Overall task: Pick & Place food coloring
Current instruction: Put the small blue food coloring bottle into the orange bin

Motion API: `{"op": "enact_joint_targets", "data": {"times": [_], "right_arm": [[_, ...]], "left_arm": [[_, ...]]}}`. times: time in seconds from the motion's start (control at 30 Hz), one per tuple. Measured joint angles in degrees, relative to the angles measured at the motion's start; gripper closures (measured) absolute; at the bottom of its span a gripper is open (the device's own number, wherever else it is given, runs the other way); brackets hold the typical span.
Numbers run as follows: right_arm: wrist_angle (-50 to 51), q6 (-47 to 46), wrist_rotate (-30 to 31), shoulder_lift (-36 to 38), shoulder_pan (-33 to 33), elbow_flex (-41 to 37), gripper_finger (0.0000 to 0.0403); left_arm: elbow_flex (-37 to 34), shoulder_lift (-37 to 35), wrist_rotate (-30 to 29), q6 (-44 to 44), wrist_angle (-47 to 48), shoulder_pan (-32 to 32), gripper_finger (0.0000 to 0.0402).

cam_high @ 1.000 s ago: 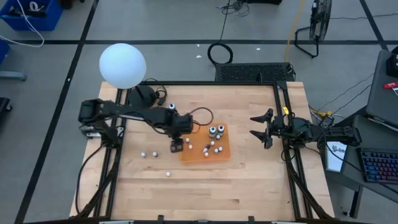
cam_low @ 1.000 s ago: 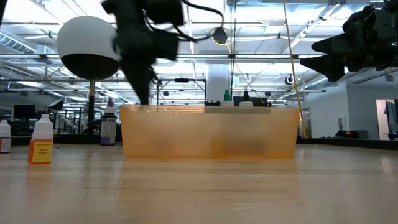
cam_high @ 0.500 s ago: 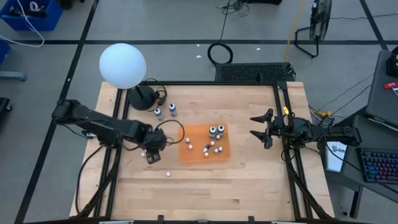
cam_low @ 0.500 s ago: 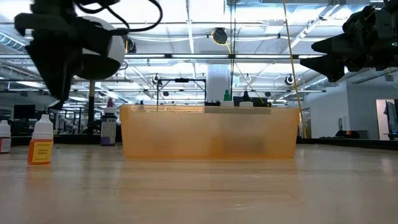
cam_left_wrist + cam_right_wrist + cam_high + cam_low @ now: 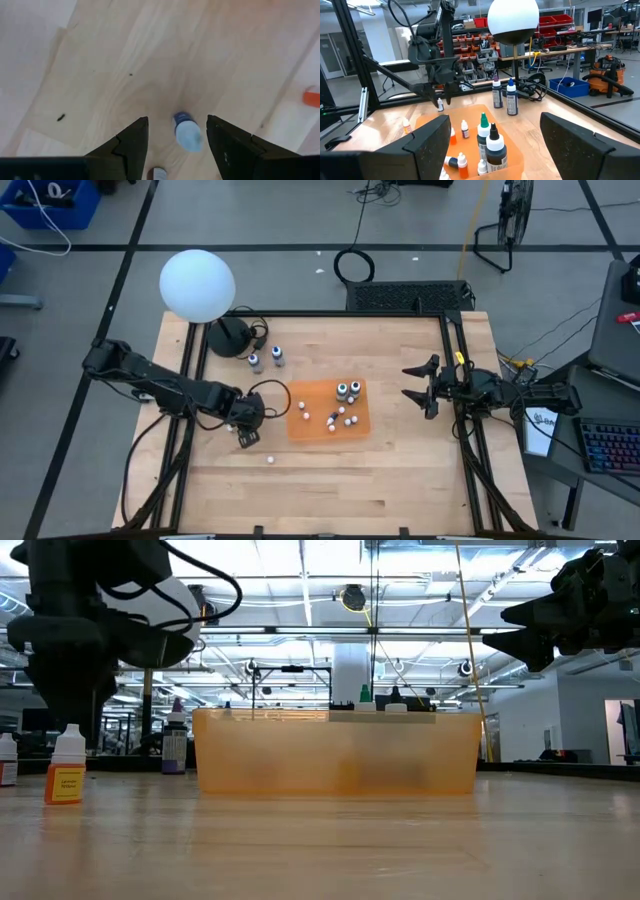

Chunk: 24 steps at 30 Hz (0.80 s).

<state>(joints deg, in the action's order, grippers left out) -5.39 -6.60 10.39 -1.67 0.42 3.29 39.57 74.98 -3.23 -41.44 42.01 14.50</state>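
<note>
The left end effector point(image 5: 247, 439) has dropped lower, fingers spread around a bottle point(image 5: 187, 131); right end effector point(image 5: 412, 397) open.

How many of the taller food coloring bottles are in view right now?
4. Two bottles stand on the orange mat; two bottles stand off it beside the lamp base. None appears hidden.

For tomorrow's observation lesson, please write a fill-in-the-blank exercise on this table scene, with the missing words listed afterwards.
1. The left pincer hangs with its fingers ____ over a small bottle standing on the wooden table.
2. Most of the small bottles stand in a tray coloured ____.
3. The right pincer waits at the table's ____ edge, holding nothing.
4. Two taller bottles stand beside the dark base of the white ____.

Missing words: open; orange; right; globe
</note>
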Motion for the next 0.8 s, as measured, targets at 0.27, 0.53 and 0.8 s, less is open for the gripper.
{"op": "enact_joint_targets", "data": {"times": [0.27, 0.53, 0.8], "right_arm": [[0.0, 0.0, 0.0, 0.0, 0.0, 0.0, 0.0110], [0.0, 0.0, 0.0, 0.0, 0.0, 0.0, 0.0110], [0.0, 0.0, 0.0, 0.0, 0.0, 0.0, 0.0110]], "left_arm": [[-2.5, 0.0, -0.3, -2.2, -1.1, 0.0, 0.0204], [-5.2, 0.0, 0.1, -3.1, -4.6, 0.0, 0.0204], [-7.3, 0.0, 0.6, -5.1, -5.6, 0.0, 0.0210]]}}
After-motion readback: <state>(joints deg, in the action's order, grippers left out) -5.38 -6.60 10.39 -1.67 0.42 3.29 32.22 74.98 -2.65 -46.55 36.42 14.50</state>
